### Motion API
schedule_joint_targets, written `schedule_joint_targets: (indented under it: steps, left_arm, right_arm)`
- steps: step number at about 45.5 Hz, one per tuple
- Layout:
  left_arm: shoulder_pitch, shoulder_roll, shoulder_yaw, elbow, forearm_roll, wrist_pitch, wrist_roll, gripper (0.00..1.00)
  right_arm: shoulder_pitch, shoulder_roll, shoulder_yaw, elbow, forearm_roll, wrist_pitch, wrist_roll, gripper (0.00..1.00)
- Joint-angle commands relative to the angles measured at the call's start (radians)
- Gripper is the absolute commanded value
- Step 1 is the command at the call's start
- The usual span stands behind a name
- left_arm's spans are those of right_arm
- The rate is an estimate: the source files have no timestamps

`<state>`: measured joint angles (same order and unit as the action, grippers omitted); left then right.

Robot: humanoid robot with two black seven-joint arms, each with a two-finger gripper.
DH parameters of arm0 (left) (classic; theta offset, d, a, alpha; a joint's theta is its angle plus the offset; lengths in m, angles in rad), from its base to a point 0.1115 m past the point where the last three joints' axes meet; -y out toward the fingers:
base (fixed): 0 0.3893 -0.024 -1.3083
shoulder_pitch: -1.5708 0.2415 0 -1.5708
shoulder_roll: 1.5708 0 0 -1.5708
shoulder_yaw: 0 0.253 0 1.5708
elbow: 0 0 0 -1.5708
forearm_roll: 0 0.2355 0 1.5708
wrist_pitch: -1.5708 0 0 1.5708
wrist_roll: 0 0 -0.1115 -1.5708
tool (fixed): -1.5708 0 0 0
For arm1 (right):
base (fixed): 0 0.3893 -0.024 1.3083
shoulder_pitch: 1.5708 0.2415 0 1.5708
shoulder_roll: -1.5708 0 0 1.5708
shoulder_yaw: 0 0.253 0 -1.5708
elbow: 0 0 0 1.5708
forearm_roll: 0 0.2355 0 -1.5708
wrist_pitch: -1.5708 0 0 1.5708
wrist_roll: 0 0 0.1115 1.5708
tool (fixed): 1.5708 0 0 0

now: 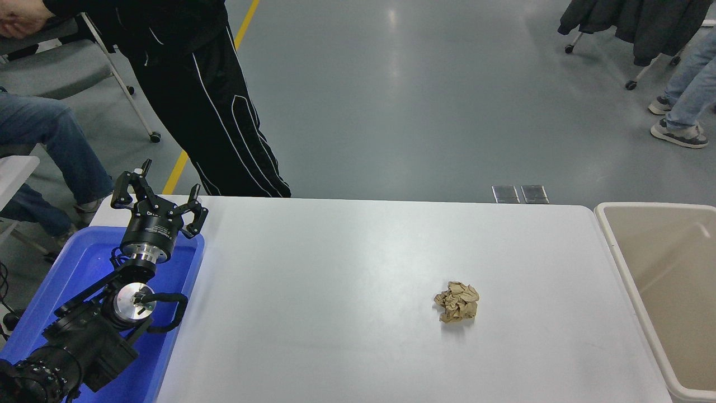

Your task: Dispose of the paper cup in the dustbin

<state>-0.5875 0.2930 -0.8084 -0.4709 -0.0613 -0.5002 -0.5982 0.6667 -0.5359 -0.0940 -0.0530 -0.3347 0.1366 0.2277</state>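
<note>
The beige dustbin (609, 246) stands at the table's right end, partly cut off by the picture's edge. The paper cup does not show now; it is out of view. My left gripper (158, 193) is open and empty, parked over the blue tray at the lower left. My right arm and its gripper are out of view.
A crumpled brown paper ball (457, 301) lies on the white table (347, 291), right of its middle. A blue plastic tray (78, 268) sits under the left arm. A person in black trousers (218, 123) stands at the far left corner. Other people sit at both sides.
</note>
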Motion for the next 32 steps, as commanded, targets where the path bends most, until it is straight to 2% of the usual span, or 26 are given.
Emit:
schedule_joint_targets:
  steps: [1,10,21,32]
  left_arm:
    - [0.0,0.0,0.0,0.0,0.0,0.0,0.0,1.0]
    - [0.0,0.0,0.0,0.0,0.0,0.002,0.0,1.0]
    - [0.0,0.0,0.0,0.0,0.0,0.0,0.0,1.0]
    - [0.0,0.0,0.0,0.0,0.0,0.002,0.0,1.0]
  right_arm:
    - [0.034,0.007,0.056,-0.004,0.0,0.003,-0.001,0.99]
    - [0.056,0.004,0.069,-0.004,0.013,0.012,-0.002,0.99]
    - [0.067,0.005,0.174,0.021,0.161,-0.002,0.01,0.99]
    - [0.087,-0.024,0.5,0.24,0.201,-0.002,0.075,0.99]
